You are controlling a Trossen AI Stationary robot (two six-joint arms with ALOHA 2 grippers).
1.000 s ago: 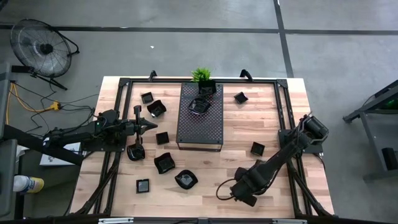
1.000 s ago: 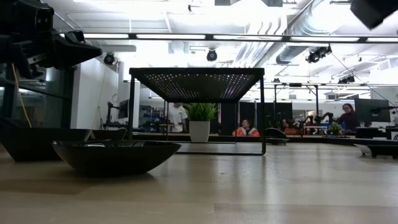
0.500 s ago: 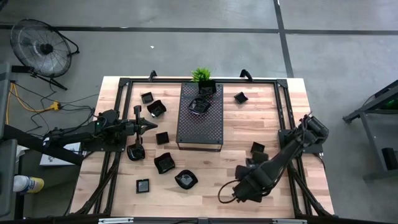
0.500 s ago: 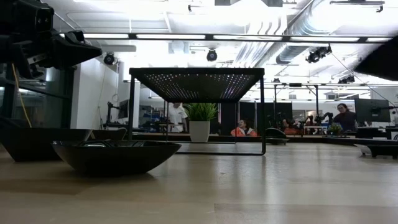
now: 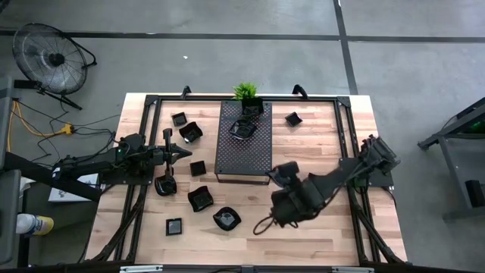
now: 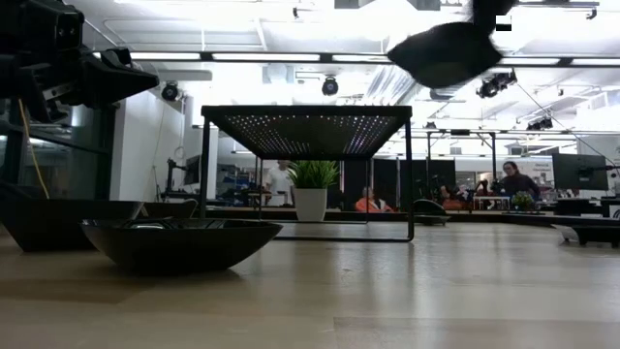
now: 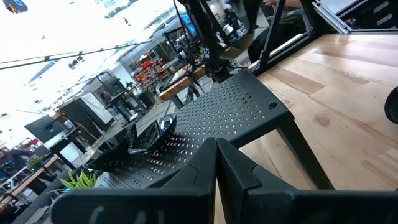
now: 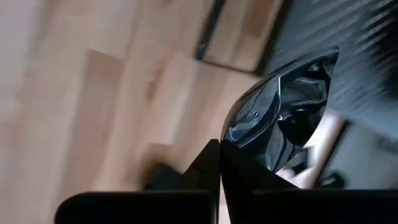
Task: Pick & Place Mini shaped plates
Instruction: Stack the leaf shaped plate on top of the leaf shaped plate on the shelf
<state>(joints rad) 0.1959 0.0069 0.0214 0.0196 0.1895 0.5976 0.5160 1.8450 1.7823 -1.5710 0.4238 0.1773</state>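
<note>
Right hand (image 5: 282,176) is clamped on a mini plate (image 8: 283,121); the perforated tray (image 5: 244,152) sits around 10 o'clock, just beside it. Left hand (image 5: 182,152) closed, waiting.

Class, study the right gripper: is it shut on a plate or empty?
Shut on a plate. In the right wrist view the right gripper pinches the rim of a glossy black plate, lifted clear of the table.

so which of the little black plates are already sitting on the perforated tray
Only the two plates near the tray's plant end lie on it; another is pinched in the right gripper, and the rest lie on the table.
</note>
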